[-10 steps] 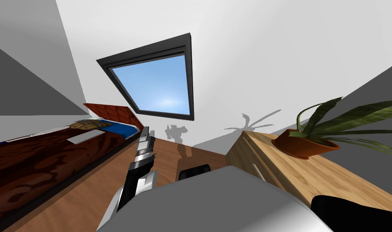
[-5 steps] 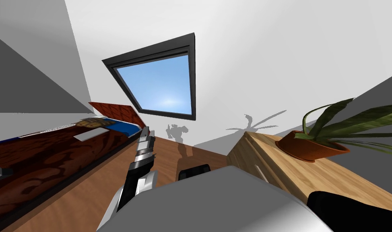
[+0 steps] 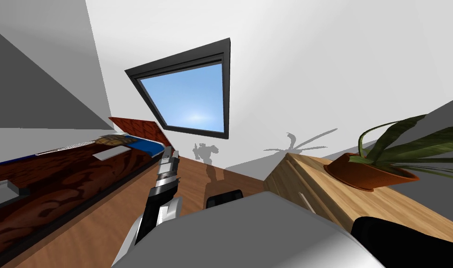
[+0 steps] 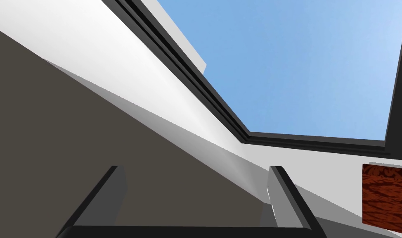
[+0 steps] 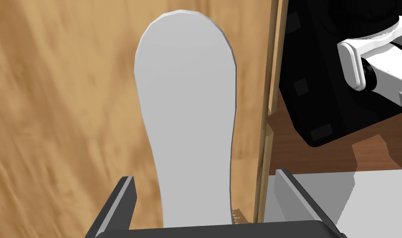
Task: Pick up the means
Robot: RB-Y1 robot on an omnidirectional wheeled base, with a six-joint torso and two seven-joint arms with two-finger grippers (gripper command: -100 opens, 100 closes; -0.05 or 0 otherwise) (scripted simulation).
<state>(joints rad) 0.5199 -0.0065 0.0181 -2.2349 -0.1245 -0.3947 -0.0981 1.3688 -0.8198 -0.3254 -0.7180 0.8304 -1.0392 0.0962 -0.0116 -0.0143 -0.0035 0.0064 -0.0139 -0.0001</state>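
No writing, label, brand, number or sign can be read anywhere: not on the wooden cabinet [image 3: 383, 209], the plant pot [image 3: 360, 174] or the flat white piece [image 5: 187, 103]

A room in a home is shown. A window [image 3: 188, 100] with blue sky is seen in the white wall at the upper middle. At the right, a potted plant [image 3: 363, 172] is set on a wooden cabinet [image 3: 383, 209]. A wood floor [image 3: 104, 223] is seen at the lower left.
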